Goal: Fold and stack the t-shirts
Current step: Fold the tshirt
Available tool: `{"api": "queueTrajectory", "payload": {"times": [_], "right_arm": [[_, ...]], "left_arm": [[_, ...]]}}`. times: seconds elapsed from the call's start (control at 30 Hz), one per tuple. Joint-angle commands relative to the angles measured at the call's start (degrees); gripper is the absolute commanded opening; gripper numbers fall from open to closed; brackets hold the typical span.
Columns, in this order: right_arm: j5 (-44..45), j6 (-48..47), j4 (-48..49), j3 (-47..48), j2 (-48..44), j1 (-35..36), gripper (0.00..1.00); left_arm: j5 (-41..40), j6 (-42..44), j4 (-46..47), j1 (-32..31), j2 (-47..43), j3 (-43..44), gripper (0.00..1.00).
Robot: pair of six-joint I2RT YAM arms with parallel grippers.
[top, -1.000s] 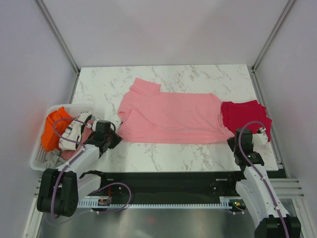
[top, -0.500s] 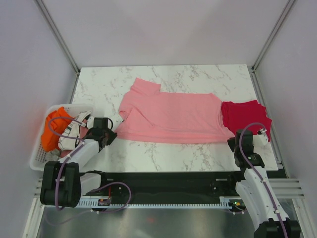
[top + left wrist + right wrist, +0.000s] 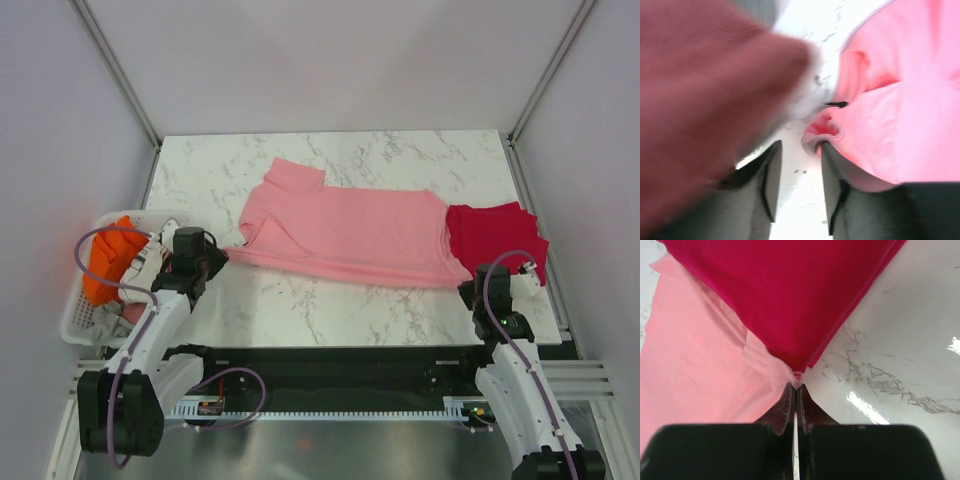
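Left end effector (image 3: 800, 145) has swung up, back and a little left, beside basket (image 3: 72, 322). Pink t-shirt (image 3: 350, 235) corner has followed it, and near hem now slants.
- Left fingers narrowly parted with bunched pink corner at tips. Judged being let go.
- Right end effector (image 3: 795, 387) pinched tight on pink shirt's other near corner, touching tip of red t-shirt (image 3: 495, 235) at right edge.
- Meaning: hem likely was being tensioned flat for first fold. Pink shirt lies mid-desk, unfolded.
- No brand, label or legible writing.
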Motion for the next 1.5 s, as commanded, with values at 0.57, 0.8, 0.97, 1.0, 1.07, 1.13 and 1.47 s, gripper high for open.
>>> {"api": "queueTrajectory", "payload": {"times": [0.57,0.8,0.97,1.0,1.07,1.13,1.47], "right_arm": [[-4.4,-12.5,3.4,9.2,6.6,-0.1,0.58],[-8.8,-23.2,12.8,19.1,28.4,0.3,0.49],[-7.1,-27.6,15.9,28.4,40.5,0.4,0.51],[-7.0,-27.8,16.3,29.6,44.5,0.4,0.5],[-6.0,-27.2,16.0,32.9,48.2,0.4,0.5],[-6.0,-25.6,16.5,33.9,52.5,0.4,0.48],[-5.7,-20.0,22.2,35.4,64.8,-3.6,0.48]], "left_arm": [[3.9,10.2,-10.8,-0.1,-3.4,15.6,0.56],[5.2,12.3,-9.0,-6.1,4.2,19.6,0.56],[4.8,13.9,-5.0,-9.7,14.9,26.9,0.59],[4.9,14.2,-4.9,-9.7,19.8,28.3,0.6],[5.6,15.5,-5.2,-9.7,25.3,33.3,0.61],[6.5,15.5,-5.7,-9.6,32.8,37.6,0.61],[13.2,15.7,-6.2,-6.1,52.8,49.2,0.57]]}}
